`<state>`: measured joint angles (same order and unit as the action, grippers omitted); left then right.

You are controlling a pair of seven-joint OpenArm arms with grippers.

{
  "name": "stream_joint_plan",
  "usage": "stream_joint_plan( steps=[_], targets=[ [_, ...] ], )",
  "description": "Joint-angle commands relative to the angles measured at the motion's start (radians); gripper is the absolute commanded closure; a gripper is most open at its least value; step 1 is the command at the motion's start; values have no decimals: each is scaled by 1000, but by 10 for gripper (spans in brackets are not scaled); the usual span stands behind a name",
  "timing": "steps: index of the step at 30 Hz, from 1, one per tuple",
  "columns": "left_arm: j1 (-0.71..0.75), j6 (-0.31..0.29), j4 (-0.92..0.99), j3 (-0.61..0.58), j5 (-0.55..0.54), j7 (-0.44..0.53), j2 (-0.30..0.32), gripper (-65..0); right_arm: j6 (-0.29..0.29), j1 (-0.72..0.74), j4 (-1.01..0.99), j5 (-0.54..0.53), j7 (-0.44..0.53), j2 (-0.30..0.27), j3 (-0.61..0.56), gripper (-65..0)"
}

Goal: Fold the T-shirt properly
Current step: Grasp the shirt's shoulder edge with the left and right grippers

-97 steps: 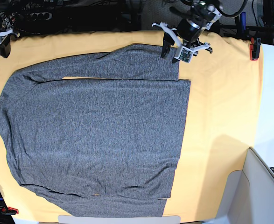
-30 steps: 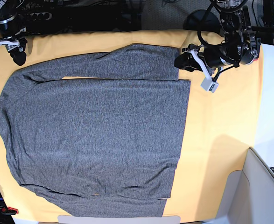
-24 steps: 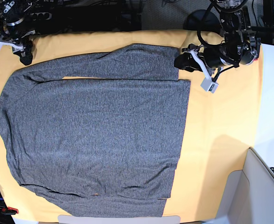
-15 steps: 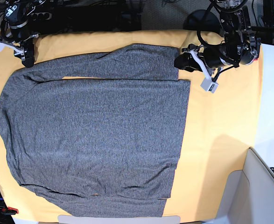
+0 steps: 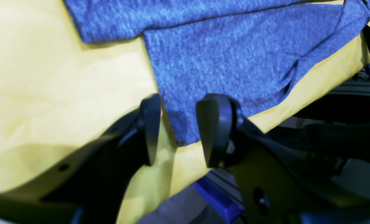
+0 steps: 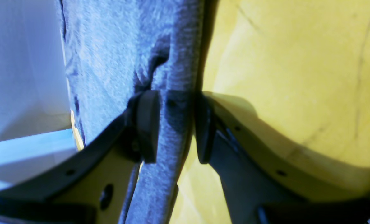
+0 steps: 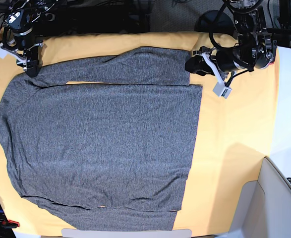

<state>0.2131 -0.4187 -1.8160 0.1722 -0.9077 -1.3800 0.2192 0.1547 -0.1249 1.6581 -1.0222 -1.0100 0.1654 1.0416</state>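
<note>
Yellow-orange cloth sheet [image 7: 234, 129] covers the bench; dark cabling and rig frames crowd the far edge. T-shirt [image 7: 100, 139] lies flat and spread across most of the sheet, heathered dark grey, collar end toward the bench's left edge, hem toward the middle-right. One long sleeve [image 7: 115, 67] runs along the far edge, its cuff ending near the far-right part of the sheet.

Left gripper [image 7: 192, 64] sits low at that sleeve cuff. Wrist view: left gripper [image 5: 178, 127] has its fingers [image 5: 214, 127] parted, straddling the corner of the cuff; fabric lies in the gap, not pinched.

Right gripper [image 7: 30, 63] is at the far-left corner of the bench, at the shoulder end of the same sleeve. Wrist view: right gripper [image 6: 174, 124] has fingers [image 6: 147, 124] on either side of a raised ridge of grey knit, not yet closed on the fabric; narrow gap filled by the fold. Not yet a grip on the T-shirt.

Red clamp [image 7: 269, 52] holds the sheet at the far-right corner.
</note>
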Motion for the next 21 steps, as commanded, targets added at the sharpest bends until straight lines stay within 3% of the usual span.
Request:
stream_joint_plan(
  steps=[1, 5, 10, 21],
  targets=[
    [-5, 1, -14, 8, -17, 6, 10, -237, 6, 14, 4, 10, 7, -8, -1, -192],
    [-5, 1, -11, 13, -14, 12, 10, -237, 7, 18, -37, 47, 6, -8, -1, -168],
    [-8, 1, 61, 14, -12, 12, 10, -237, 7, 17, -46, 79, 0, -10, -8, 0],
    [-100, 1, 269, 14, -15, 14, 4, -237, 7, 9, -46, 102, 4, -16, -65, 0]
  ],
)
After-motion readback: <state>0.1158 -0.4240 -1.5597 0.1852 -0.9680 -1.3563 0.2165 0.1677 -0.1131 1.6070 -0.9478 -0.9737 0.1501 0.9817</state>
